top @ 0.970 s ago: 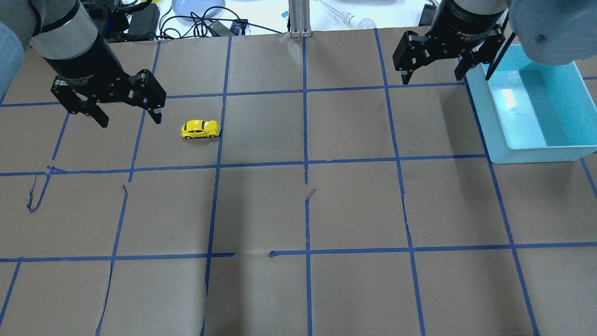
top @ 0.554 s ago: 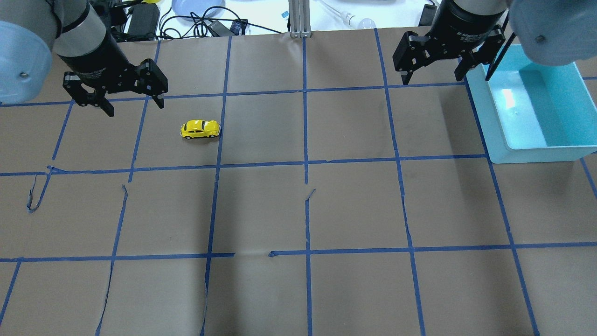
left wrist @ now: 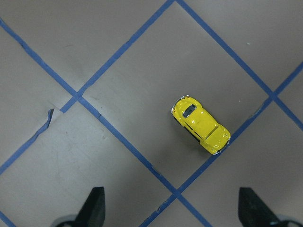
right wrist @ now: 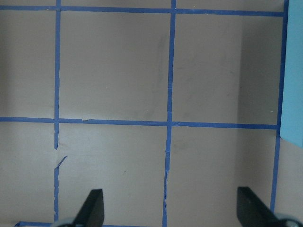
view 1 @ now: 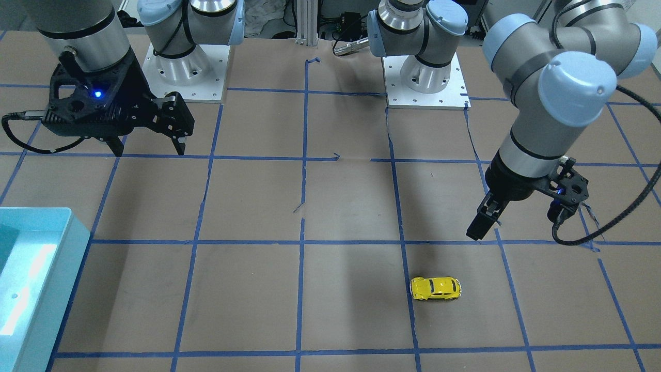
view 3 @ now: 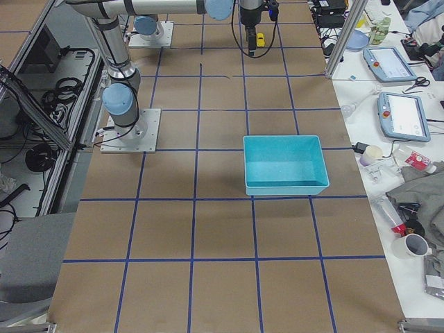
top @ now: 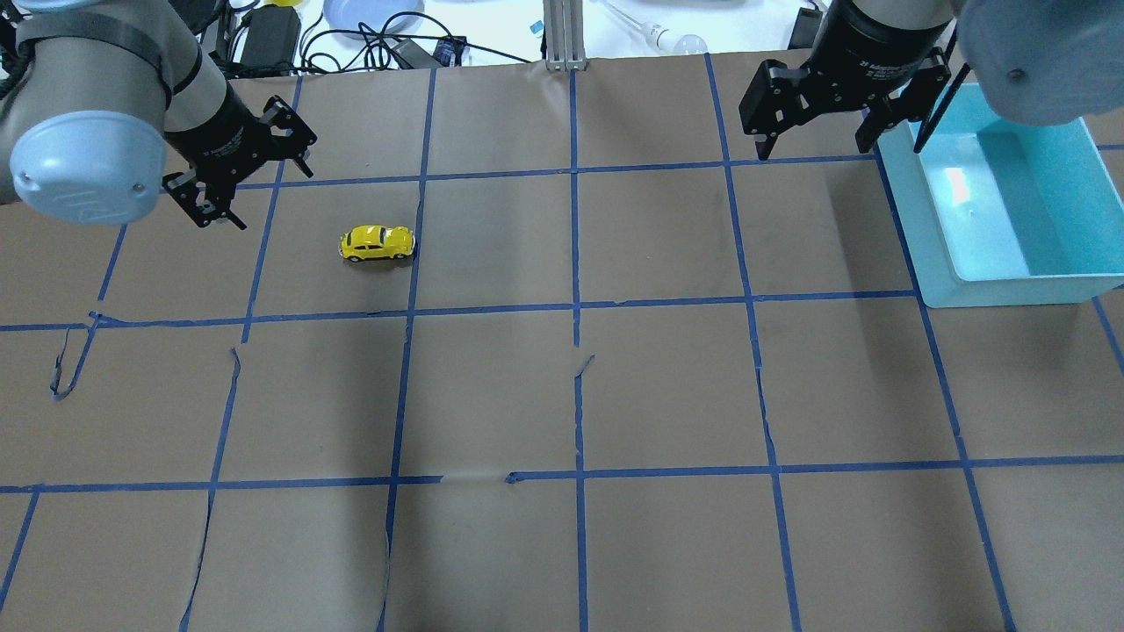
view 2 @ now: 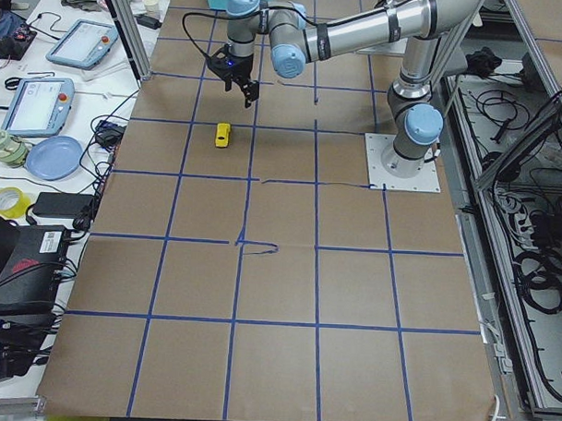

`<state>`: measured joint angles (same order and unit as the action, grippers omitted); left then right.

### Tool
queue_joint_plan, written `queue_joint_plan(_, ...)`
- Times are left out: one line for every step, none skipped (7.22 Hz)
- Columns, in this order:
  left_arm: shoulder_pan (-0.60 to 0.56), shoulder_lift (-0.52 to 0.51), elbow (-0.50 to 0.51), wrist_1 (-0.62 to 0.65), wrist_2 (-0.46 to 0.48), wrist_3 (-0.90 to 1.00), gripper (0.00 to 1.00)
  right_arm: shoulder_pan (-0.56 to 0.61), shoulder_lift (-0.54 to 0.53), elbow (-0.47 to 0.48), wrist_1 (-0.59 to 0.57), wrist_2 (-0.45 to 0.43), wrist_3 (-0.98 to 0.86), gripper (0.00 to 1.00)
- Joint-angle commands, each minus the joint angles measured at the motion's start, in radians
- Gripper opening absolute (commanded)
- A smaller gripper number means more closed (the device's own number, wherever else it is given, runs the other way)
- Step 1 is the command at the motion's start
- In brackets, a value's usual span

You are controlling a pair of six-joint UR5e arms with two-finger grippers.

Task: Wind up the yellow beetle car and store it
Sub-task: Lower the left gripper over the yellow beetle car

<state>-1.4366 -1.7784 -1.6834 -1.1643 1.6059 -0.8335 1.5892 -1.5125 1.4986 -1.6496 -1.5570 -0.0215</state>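
Brown-paper bench (top: pixel 667 386): yellow beetle car (top: pixel 378 243) sits free nr the far-left corner, left pincer (left wrist: pixel 173 210) wide above and beside it, right pincer (top: pixel 812 145) wide by the far-right bin (top: pixel 1010 290), so approach step imo; next I centre, drop & grip.

left arm (view 1: pixel 547 103), right arm (view 1: pixel 77 31): wearing grey tubes, pale-blue joint caps | left gripper (left wrist: pixel 173 205), right gripper (view 1: pixel 150 151): showing black fingers | right gripper: blue light glowing | black cable (view 1: pixel 627 217): trailing off left wrist
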Motion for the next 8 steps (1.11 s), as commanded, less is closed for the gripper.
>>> queue_joint_plan(0.001, -0.099, 0.007, 0.015, -0.030, -0.308, 1.00, 0.000, 0.000, 0.000, -0.002, 0.000, 0.000, 1.00)
queue_joint_plan(0.001, -0.143, 0.008, 0.093, -0.093, -0.320, 1.00, 0.000, 0.000, 0.000, 0.002, 0.000, 0.000, 1.00)
queue_joint_plan(0.001, -0.186, 0.008, 0.150, -0.125, -0.363, 1.00, 0.000, 0.000, 0.000, 0.004, 0.000, 0.000, 1.00)
queue_joint_plan(0.001, -0.223, 0.013, 0.172, -0.127, -0.386, 1.00, 0.002, 0.000, 0.002, 0.005, 0.000, 0.000, 1.00)
queue_joint_plan(0.001, -0.263, 0.014, 0.219, -0.120, -0.386, 1.00, 0.002, 0.000, 0.002, 0.007, 0.000, -0.002, 1.00)
queue_joint_plan(0.002, -0.289, 0.014, 0.235, -0.118, -0.389, 1.00, 0.002, 0.001, 0.002, 0.004, 0.000, -0.002, 1.00)
queue_joint_plan(0.004, -0.309, 0.013, 0.236, -0.118, -0.389, 1.00, 0.002, 0.000, 0.002, 0.005, 0.000, -0.002, 1.00)
queue_joint_plan(0.004, -0.320, 0.013, 0.236, -0.119, -0.406, 1.00, 0.002, 0.000, 0.002, 0.007, 0.000, 0.002, 1.00)
